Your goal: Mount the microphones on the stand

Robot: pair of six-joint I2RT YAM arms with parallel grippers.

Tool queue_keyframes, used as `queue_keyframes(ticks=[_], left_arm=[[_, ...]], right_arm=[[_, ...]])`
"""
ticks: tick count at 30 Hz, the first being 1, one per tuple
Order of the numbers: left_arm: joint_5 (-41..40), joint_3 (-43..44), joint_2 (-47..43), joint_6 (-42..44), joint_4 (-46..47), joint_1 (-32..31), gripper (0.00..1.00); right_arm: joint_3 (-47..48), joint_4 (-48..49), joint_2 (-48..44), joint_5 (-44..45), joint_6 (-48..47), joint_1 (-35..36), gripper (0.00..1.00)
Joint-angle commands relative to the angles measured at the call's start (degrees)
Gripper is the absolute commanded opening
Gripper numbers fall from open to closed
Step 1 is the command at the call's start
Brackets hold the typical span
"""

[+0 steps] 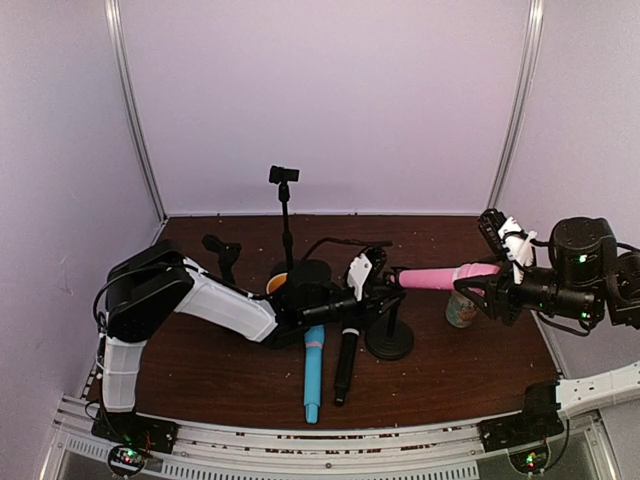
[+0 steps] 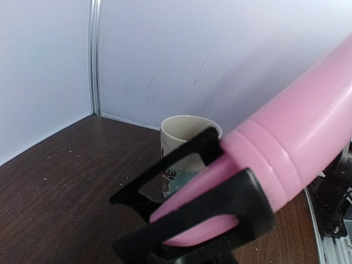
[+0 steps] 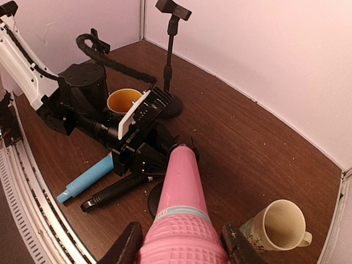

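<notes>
The right gripper [image 1: 480,283] is clamped on the rounded, grid-patterned head of the pink mic [image 1: 435,276], one finger on each side. The mic is held above the tabletop, roughly level, its long axis running left to right. Its head points right and its tapered tail points left, toward the middle of the scene. The tail sits inside the black clip [image 2: 242,203] on top of the short stand [image 1: 390,342], whose round base rests on the tabletop. The left gripper [image 1: 378,292] is closed on that clip from the left side.

In front of the short stand, the blue mic [image 1: 313,375] and black mic [image 1: 345,368] lie flat, just beside each other. Their long axes run near to far and their tails point toward the near edge. A tall stand [image 1: 287,215] rises behind the left arm, with a yellow mug [image 3: 124,100] beside its base. A pale mug [image 3: 280,225] stands upright below the right gripper. The tabletop [image 1: 450,375] is dark brown wood speckled with crumbs, enclosed by plain pale walls [image 1: 330,100].
</notes>
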Motion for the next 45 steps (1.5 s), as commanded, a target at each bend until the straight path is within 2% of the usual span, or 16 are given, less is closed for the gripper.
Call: queue_keyframes(ticks=[1, 8, 15, 22, 39, 43, 45], left_arm=[[2.1, 0.9, 0.2, -0.6, 5.7, -0.3, 0.0], [2.7, 0.4, 0.2, -0.2, 6.3, -0.4, 0.0], [2.0, -0.9, 0.0, -0.2, 8.7, -0.4, 0.0], [1.8, -1.1, 0.1, 0.1, 9.4, -0.5, 0.0], [1.5, -0.4, -0.3, 3.5, 5.7, -2.1, 0.0], [1.2, -0.2, -0.3, 4.0, 5.2, -2.7, 0.0], [1.1, -0.3, -0.3, 4.2, 5.1, -3.0, 0.0]], right_arm=[[0.2, 0.2, 2.9, -2.8, -6.3, 1.0, 0.0], [-1.0, -0.8, 5.1, -0.2, -7.7, 1.2, 0.0], [2.0, -4.9, 8.7, 5.7, 6.8, 1.2, 0.0], [5.1, -8.7, 10.6, 5.8, 16.1, 1.1, 0.0], [8.7, -8.5, 17.0, 7.6, 14.7, 1.2, 0.0], [10.5, -8.1, 17.0, 3.0, 7.9, 1.6, 0.0], [10.8, -9.0, 17.6, 4.6, 5.1, 2.1, 0.0]])
